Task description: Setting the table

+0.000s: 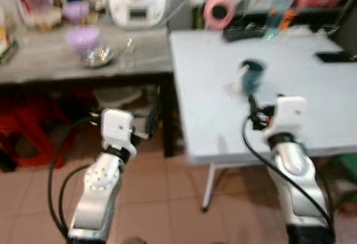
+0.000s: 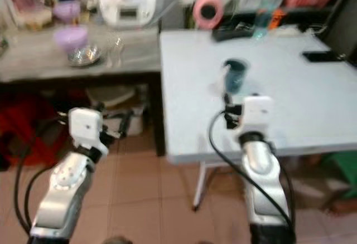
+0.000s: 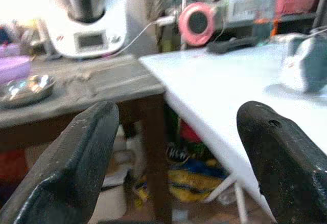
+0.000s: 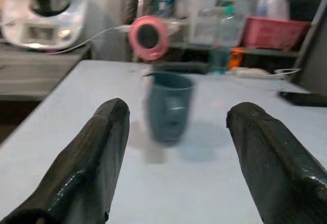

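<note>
Right gripper (image 4: 173, 157) spread wide over the pale counter (image 1: 223, 127), gripping nothing, aimed at a dark teal cup (image 4: 169, 105) standing upright just ahead, apart from both fingers. Left gripper (image 3: 176, 157) likewise wide apart and empty, beside the counter's edge. Behind the cup: pink tape roll (image 4: 147, 36), white kitchen appliance (image 1: 137, 0).

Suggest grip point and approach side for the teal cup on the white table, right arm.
Grip the teal cup across its side wall around mid-height, coming in level from the table's near edge. It stands upright on the white table, directly ahead of the right gripper, whose open jaws already straddle its line. Its walls look round and slightly tapered, with a pale handle visible on the left, but a side pinch probably suits best.
</note>
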### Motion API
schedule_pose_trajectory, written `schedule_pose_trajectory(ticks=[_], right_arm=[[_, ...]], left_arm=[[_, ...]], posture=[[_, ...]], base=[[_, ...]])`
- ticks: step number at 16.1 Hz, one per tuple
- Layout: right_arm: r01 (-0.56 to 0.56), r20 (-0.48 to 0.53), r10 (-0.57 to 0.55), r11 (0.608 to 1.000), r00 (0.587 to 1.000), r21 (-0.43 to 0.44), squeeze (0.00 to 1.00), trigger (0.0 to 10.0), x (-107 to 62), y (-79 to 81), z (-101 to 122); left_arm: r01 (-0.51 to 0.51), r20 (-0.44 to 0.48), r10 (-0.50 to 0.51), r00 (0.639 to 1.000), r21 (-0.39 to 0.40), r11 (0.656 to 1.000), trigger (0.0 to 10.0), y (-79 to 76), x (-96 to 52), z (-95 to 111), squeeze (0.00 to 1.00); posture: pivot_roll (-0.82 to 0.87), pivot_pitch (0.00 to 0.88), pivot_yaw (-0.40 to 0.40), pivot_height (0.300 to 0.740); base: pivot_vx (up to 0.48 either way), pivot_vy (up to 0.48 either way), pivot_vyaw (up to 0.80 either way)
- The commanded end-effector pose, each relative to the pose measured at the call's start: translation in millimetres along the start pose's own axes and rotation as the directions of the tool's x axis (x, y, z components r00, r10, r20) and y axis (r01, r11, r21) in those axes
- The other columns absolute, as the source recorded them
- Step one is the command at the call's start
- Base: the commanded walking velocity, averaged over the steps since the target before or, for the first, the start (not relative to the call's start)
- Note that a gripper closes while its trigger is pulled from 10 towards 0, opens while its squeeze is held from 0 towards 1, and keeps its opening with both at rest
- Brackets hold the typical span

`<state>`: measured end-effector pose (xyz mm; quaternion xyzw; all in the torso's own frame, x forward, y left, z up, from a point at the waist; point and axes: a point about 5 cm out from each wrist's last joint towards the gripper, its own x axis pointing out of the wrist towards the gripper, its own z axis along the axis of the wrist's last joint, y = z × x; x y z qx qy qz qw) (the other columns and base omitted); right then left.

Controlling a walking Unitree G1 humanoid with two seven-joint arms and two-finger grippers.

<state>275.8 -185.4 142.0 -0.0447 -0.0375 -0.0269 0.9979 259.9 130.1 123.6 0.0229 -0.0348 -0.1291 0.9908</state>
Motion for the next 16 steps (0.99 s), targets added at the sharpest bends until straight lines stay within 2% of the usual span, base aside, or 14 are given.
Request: schedule_pose_trajectory(ticks=[1,2,4,5,6,9,12,16], right_arm=[[-0.029,0.018,0.029,0.999,0.999,0.02,0.0,10.0,3.1,10.2,4],[-0.03,0.022,0.03,0.999,0.999,0.022,1.0,10.0,3.4,11.0,5],[-0.031,0.026,0.03,0.999,0.999,0.019,1.0,10.0,4.5,12.6,6],[-0.031,0.024,0.03,0.999,0.999,0.019,0.27,10.0,5.2,12.7,6],[-0.032,0.024,0.032,0.999,0.999,0.019,0.0,10.0,5.6,12.8,6],[-0.042,0.02,0.042,0.999,0.999,0.02,0.0,10.0,7.1,15.4,6],[-0.097,-0.007,0.097,0.995,0.995,0.006,0.0,10.0,13.3,21.5,4],[-0.212,-0.021,0.213,0.977,0.977,0.032,0.0,10.0,28.7,40.5,5]], left_arm=[[-0.018,0.004,0.018,1.0,0.029,0.999,10.0,9.2,-0.8,2,0.0],[-0.016,-0.001,0.016,1.0,0.039,0.999,10.0,9.5,-0.8,2,0.0],[-0.013,-0.001,0.013,1.0,0.04,0.999,10.0,9.6,-1.0,2,0.0],[-0.011,-0.002,0.011,1.0,0.041,0.999,10.0,9.2,-1.4,2,0.0],[-0.011,-0.005,0.011,1.0,0.043,0.999,10.0,9.0,-1.9,2,0.0],[-0.019,-0.009,0.02,1.0,0.029,0.999,10.0,9.3,-3.0,1,0.0],[-0.049,-0.012,0.049,0.999,0.023,0.999,10.0,13.1,-3.2,1,0.0],[-0.084,-0.027,0.085,0.996,0.047,0.995,10.0,17.3,-11.9,3,0.0]], posture=[[0.03,0.0,0.024,0.74],[0.04,0.0,0.026,0.74],[0.04,0.0,0.028,0.74],[0.04,0.0,0.029,0.74],[0.04,0.0,0.029,0.74],[0.04,0.006,0.029,0.74],[0.05,0.024,0.032,0.74],[0.07,0.082,0.042,0.74]], base=[[0.3,-0.371,0.0],[0.334,-0.341,0.0],[0.392,-0.152,0.0],[0.439,0.0,0.0],[0.458,0.0,0.0],[0.46,0.0,0.0],[0.0,0.0,0.0],[0.0,0.0,0.0]])
